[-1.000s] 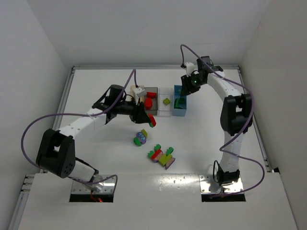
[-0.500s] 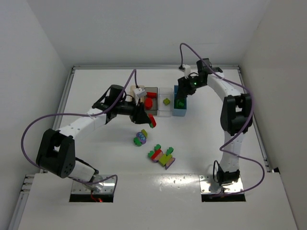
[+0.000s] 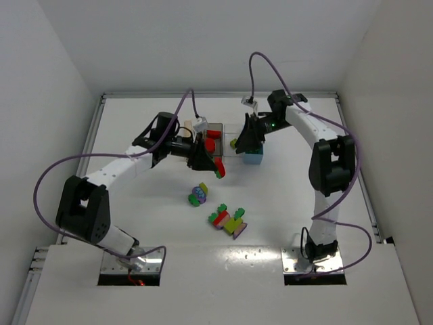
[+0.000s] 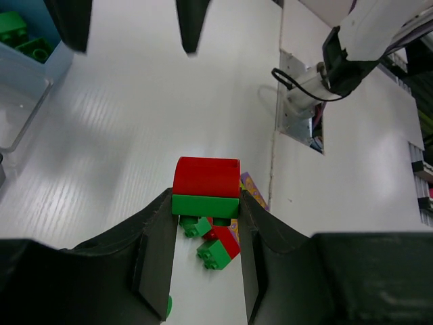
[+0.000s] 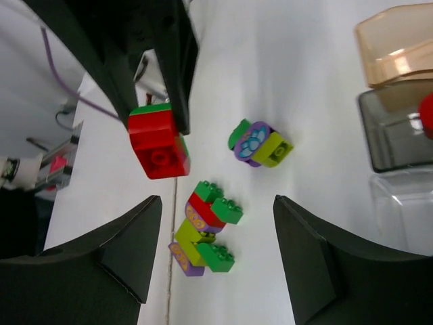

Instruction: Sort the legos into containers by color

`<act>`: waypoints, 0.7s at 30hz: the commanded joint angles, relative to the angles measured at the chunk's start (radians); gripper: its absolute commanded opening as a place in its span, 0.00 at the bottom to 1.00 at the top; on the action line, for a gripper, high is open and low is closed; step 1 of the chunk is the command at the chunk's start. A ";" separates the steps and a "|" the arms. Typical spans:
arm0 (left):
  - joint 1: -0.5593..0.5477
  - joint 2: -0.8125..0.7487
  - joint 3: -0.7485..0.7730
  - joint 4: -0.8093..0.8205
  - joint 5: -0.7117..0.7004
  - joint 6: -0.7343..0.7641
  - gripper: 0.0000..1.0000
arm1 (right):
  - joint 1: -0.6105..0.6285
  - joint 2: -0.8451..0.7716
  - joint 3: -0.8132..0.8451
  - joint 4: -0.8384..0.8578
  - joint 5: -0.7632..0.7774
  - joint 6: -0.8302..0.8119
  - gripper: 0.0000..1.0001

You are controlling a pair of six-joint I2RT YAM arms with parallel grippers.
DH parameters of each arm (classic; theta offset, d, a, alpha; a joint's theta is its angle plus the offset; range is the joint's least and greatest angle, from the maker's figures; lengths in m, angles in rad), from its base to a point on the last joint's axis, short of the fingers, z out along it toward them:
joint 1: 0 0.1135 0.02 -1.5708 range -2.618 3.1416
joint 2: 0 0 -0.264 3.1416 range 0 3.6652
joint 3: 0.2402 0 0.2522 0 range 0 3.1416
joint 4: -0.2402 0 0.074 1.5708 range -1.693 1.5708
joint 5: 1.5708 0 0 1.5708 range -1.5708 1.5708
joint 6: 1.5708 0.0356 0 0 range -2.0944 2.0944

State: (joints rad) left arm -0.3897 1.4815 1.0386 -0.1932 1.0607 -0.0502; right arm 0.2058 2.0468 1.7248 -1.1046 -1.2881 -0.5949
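The white table (image 3: 291, 196) bears a row of bins (image 3: 254, 159), a small brick cluster (image 3: 198, 195) and a larger cluster (image 3: 228, 221) nearby.

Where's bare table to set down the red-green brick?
Free: table between big cluster and right arm; also between small cluster and left arm. Crowded: around the bins, where left pincer, holding the red-green brick, and right pincer hang.

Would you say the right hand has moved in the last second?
Yes: the right hand has swung left across the light blue bin toward the clear bin.
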 commanded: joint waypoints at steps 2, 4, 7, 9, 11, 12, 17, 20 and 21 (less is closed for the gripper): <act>0.017 0.042 0.095 0.026 0.101 -0.025 0.21 | 0.041 -0.057 0.012 -0.165 -0.047 -0.275 0.68; 0.017 0.066 0.113 0.026 0.101 -0.025 0.21 | 0.070 -0.057 0.012 -0.228 -0.019 -0.354 0.68; 0.017 0.089 0.138 0.026 0.110 -0.034 0.21 | 0.092 -0.057 0.012 -0.253 -0.010 -0.378 0.68; 0.017 0.100 0.149 0.026 0.110 -0.034 0.21 | 0.092 -0.068 0.012 -0.253 -0.001 -0.388 0.68; 0.017 0.109 0.158 0.026 0.110 -0.034 0.21 | 0.101 -0.068 0.012 -0.253 0.000 -0.388 0.68; 0.017 0.121 0.158 0.026 0.110 -0.034 0.21 | 0.113 -0.068 0.012 -0.253 0.000 -0.388 0.68; 0.008 0.132 0.189 0.026 0.110 -0.034 0.21 | 0.141 -0.068 0.032 -0.253 0.009 -0.388 0.68; 0.008 0.141 0.189 0.026 0.110 -0.034 0.21 | 0.150 -0.068 0.032 -0.253 0.009 -0.388 0.68; -0.003 0.141 0.198 0.026 0.110 -0.034 0.21 | 0.150 -0.068 0.032 -0.253 0.009 -0.388 0.68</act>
State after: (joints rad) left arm -0.3866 1.6234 1.1889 -0.1944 1.1324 -0.0906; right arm 0.3450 2.0277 1.7245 -1.3514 -1.2526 -0.9245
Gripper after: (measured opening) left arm 0.425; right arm 0.676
